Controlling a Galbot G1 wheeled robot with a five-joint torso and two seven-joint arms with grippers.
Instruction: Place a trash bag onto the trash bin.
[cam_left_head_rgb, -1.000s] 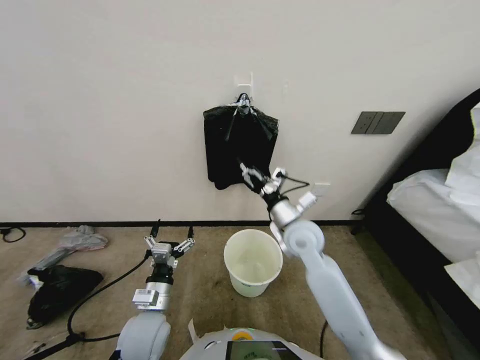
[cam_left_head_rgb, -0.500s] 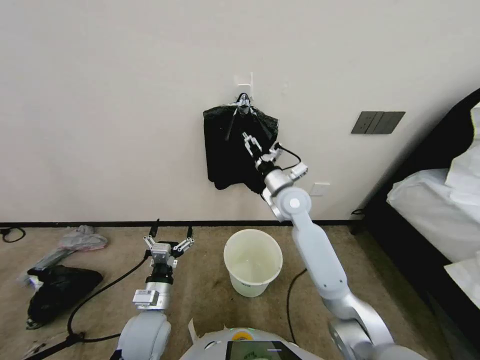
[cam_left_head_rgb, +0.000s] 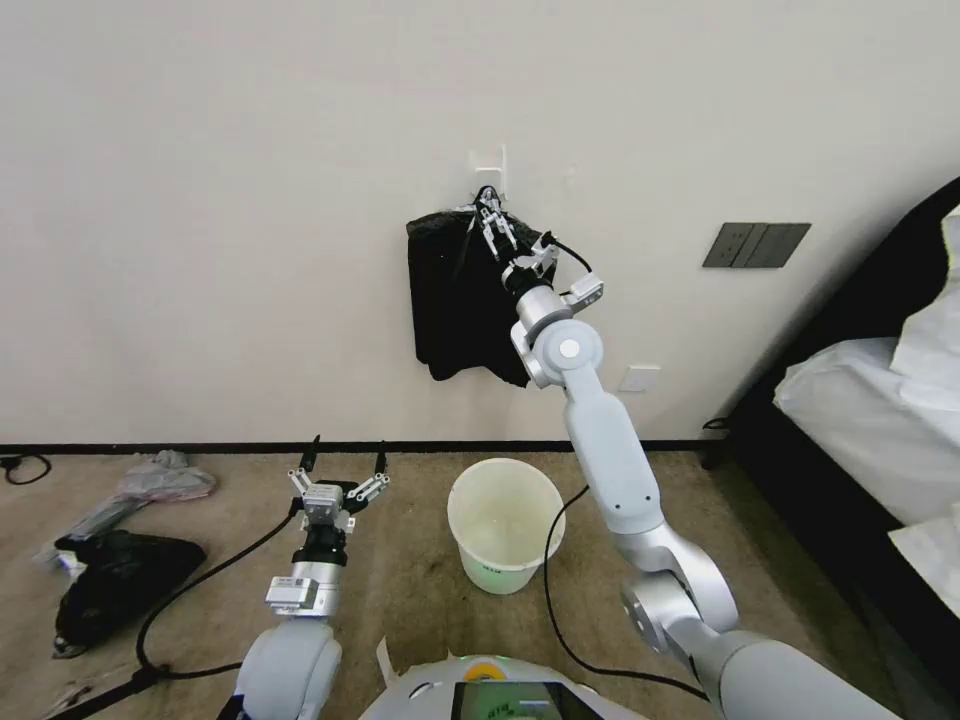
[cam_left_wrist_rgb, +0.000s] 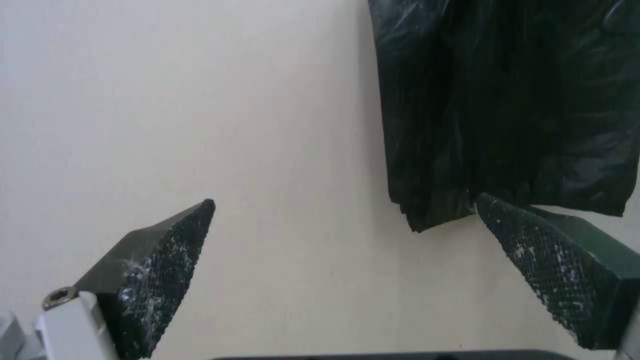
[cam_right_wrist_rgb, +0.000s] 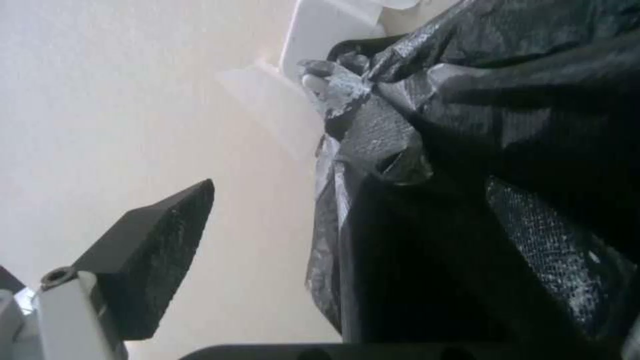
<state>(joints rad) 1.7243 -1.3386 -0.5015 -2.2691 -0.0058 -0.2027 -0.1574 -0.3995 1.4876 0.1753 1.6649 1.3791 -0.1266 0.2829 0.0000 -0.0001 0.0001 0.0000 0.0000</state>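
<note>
The right gripper (cam_left_head_rgb: 492, 222), fingers spread wide, is reaching the top of the flat black plastic bag bundle (cam_left_head_rgb: 462, 300) hanging upper centre. The left gripper (cam_left_head_rgb: 342, 468), also spread wide, is waiting lower left beside the round cream-white plastic trash bin (cam_left_head_rgb: 505, 524).

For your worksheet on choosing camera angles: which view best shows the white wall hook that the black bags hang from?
The right wrist view: the wall hook is close up, with the bags' gathered top caught on it, between the open right hand's fingers. The head view shows the hook small and distant. The left wrist view has the bags' lower part.
</note>
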